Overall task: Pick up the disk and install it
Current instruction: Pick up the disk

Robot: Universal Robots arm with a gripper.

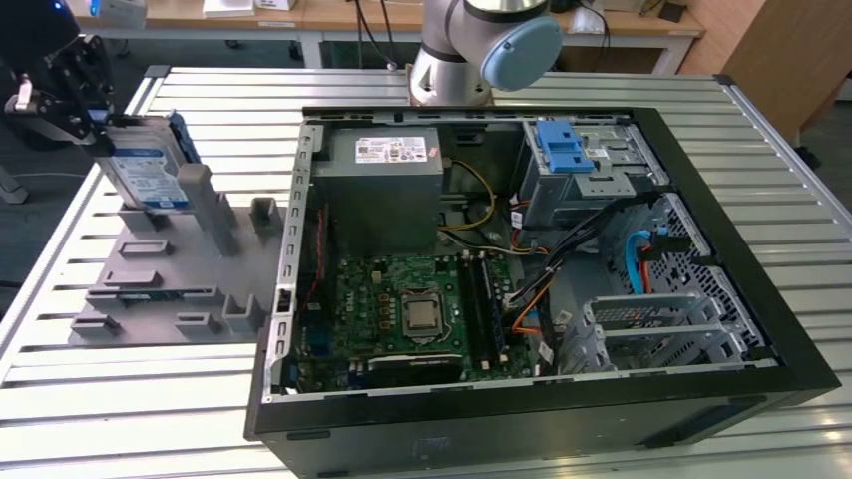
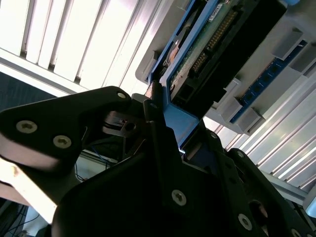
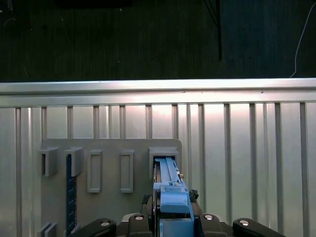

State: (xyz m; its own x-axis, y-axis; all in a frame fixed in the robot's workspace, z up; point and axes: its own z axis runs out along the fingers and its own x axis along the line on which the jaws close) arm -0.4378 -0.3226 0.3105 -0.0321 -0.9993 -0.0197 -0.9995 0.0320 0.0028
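Your gripper (image 1: 96, 118) has its jaws clamped on the disk (image 1: 150, 170), a flat silver slab with blue plastic rails. It stands upright in the slotted grey holder (image 1: 174, 289) (slatted metal worktop (image 1: 134, 399) underneath).

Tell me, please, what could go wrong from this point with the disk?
1. The disk stands upright in a slot of the grey holder, with the gripper at its upper end; a tilted pull might jam it or drag the holder.
2. Loose cables cross the inside of the open case; the disk could snag on them going in.
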